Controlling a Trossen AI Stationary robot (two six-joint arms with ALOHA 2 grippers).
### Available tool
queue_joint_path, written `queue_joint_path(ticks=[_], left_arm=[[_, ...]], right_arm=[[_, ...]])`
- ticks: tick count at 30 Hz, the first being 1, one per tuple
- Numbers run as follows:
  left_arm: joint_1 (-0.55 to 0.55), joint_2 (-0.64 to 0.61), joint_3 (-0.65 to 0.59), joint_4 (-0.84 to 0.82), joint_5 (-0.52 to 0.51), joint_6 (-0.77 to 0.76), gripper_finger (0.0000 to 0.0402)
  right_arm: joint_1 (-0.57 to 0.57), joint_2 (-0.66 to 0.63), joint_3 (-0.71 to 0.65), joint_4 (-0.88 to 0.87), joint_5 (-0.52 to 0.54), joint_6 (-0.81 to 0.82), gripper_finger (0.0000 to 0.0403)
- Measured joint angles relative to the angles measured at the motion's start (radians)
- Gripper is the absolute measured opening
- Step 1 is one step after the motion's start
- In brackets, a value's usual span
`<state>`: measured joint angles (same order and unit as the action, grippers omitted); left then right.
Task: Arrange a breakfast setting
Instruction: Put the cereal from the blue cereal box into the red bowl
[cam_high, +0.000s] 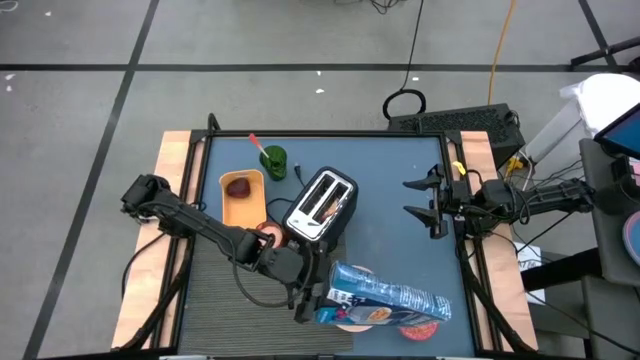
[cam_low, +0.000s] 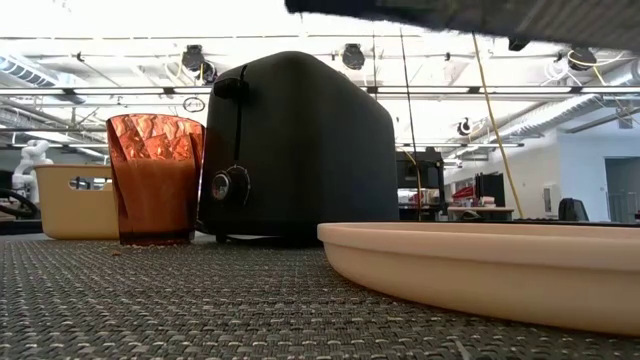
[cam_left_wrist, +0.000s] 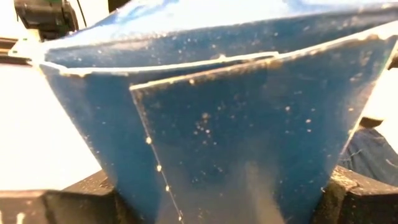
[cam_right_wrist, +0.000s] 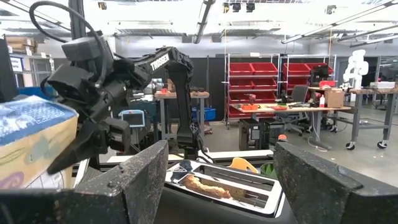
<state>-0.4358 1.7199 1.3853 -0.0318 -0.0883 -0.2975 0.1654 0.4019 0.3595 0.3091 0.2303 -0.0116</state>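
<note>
Plate (cam_high: 352, 321) and pink bowl (cam_high: 421, 331) lie at the table's near edge, mostly covered from above by a blue cereal box (cam_high: 392, 297). The box's long axis runs along that edge, and the left gripper (cam_high: 312, 298) is clamped on its left end. The red-handled spoon (cam_high: 258, 146) stands in a green cup (cam_high: 276, 162), handle tilted toward the far-left corner. The right gripper (cam_high: 432, 205) waits, spread apart, at the right edge.

The low view shows the plate's bare rim (cam_low: 480, 250), with the toaster (cam_low: 300, 140) and an amber glass (cam_low: 155, 180) behind it.

The left wrist view fills with the box, pinched between dark fingers (cam_left_wrist: 364, 199).

The right wrist view shows the toast (cam_right_wrist: 205, 185) lying lengthwise in the toaster's slot.
</note>
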Motion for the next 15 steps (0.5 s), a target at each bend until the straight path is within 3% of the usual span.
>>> queue_joint_path(ticks=[15], left_arm=[[-0.002,-0.002,0.002,0.018,0.001,-0.004,0.0289]], right_arm=[[0.000,0.000,0.000,0.000,0.000,0.000,0.0279]])
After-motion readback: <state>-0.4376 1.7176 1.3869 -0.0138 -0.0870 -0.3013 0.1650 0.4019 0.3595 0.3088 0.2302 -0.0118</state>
